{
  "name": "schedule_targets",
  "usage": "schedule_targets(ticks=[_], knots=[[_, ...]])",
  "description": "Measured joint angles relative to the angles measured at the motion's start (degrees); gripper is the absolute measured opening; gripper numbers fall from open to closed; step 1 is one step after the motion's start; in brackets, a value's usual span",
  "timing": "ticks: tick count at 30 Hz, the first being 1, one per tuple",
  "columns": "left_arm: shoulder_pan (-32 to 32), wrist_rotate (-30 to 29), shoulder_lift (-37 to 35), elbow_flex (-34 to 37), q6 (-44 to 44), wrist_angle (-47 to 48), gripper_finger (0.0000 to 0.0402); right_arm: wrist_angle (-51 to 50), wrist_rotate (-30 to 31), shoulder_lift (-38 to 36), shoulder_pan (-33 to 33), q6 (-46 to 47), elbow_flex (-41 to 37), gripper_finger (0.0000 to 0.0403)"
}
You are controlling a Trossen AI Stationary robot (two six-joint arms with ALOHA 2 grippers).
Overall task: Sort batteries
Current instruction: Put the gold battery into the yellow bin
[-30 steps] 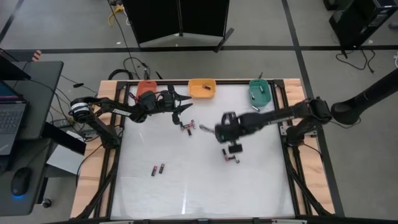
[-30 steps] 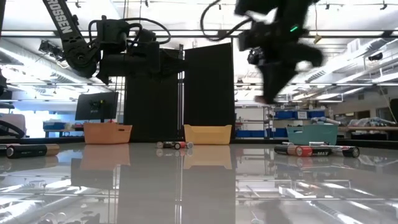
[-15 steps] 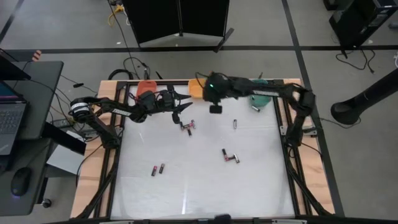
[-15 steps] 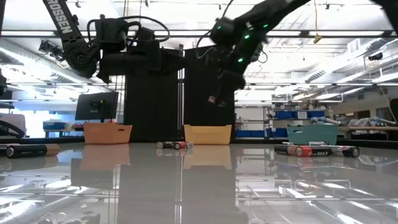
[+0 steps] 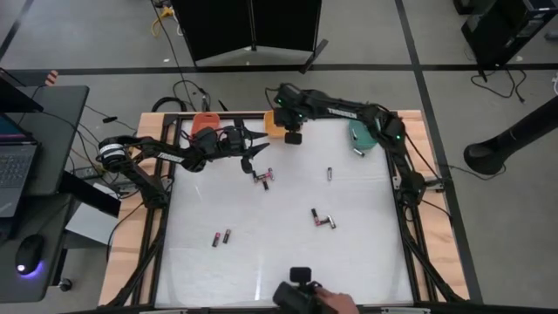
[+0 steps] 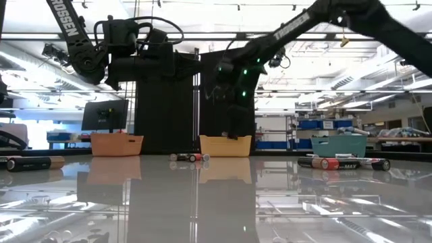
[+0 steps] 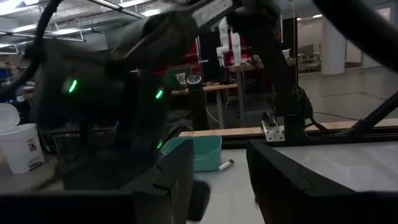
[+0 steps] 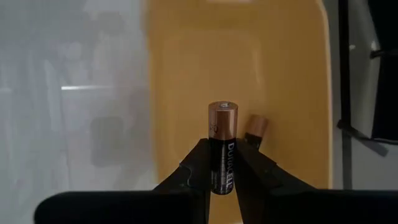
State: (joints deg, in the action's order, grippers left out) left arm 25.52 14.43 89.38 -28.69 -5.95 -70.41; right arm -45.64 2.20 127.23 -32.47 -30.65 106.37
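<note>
My right gripper hangs over the yellow bin at the table's far edge, shut on a black, copper-topped battery. In the low view it sits just above that bin. Another battery lies on the bin's floor. My left gripper hovers open near the orange bin, with nothing between its fingers. Loose batteries lie flat on the table: a cluster, a single one, a pair and another cluster. My right gripper pinches the battery's black body between its two fingertips, coming from above and pointing down. The battery lies along the fingers, and its copper end sticks out past them. It is lifted clear, over the yellow bin's floor.
A teal bin stands at the far right corner with a battery beside it. Raised rails frame the white table. A person's hand holding a dark device shows at the near edge. Bare table lies toward the near side.
My right gripper has swung from above the table's right middle to the far edge, stopping over the yellow bin and lowering toward it. My left arm has kept still. A person's hand with a device has appeared at the near edge.
</note>
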Motion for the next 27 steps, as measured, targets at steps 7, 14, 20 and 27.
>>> schedule_targets(ticks=[7, 14, 20, 27], knots=[[0.0, 0.2, 0.0, 0.0, 0.4, 0.0, 0.0156, -1.6, -1.6, 5.6, -1.3, 0.0, 4.9, 0.0056], [-0.1, 0.3, 0.0, 0.0, 1.5, 0.0, 0.0156, -3.1, -2.3, 7.8, -1.8, 0.3, 5.9, 0.0057], [-0.1, 0.4, 0.0, 0.0, 1.7, 0.0, 0.0156, -2.7, -2.4, 7.8, -1.9, 2.2, 6.1, 0.0086], [-0.1, 0.4, 0.0, 0.0, 1.7, 0.0, 0.0156, -2.4, -2.4, 7.7, -1.5, 2.2, 6.1, 0.011]])
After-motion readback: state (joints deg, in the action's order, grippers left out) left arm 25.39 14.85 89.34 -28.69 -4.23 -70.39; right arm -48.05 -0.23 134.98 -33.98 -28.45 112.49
